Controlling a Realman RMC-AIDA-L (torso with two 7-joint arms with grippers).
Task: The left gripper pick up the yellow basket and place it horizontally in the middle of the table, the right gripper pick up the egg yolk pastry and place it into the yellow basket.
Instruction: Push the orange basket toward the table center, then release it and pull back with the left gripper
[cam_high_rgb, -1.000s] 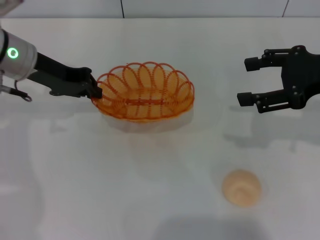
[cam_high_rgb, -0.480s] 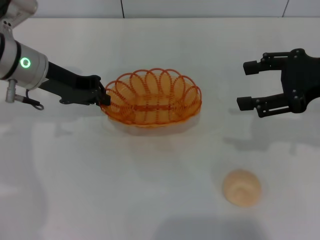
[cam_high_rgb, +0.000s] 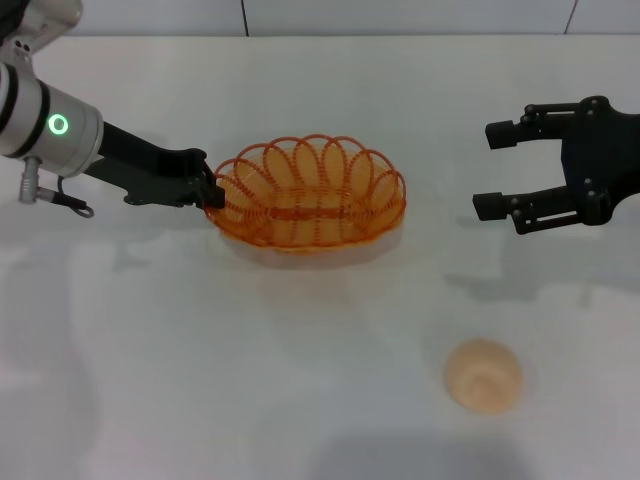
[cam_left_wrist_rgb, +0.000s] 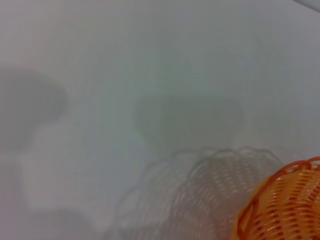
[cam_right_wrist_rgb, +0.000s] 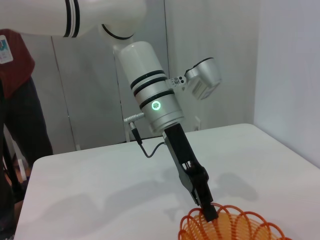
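White surface (cam_high_rgb: 200, 380) under pale wall. Oval orange-yellow wire basket (cam_high_rgb: 308, 192) with looped rim near surface middle, upright; from head view cannot tell whether resting or just above surface. Left claw (cam_high_rgb: 207, 189), black two-fingered, closed on basket rim at its left end. Right claw (cam_high_rgb: 497, 168), black, fingers spread wide, holding nothing, hovering right of basket, apart from it. Small round peach-beige pastry (cam_high_rgb: 483, 374) on surface, nearer robot, below right claw.

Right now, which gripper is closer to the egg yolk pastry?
Right. The right gripper hangs open beyond the egg yolk pastry, nearly in line with it. The left gripper is far across the table, clamped on the yellow basket rim.
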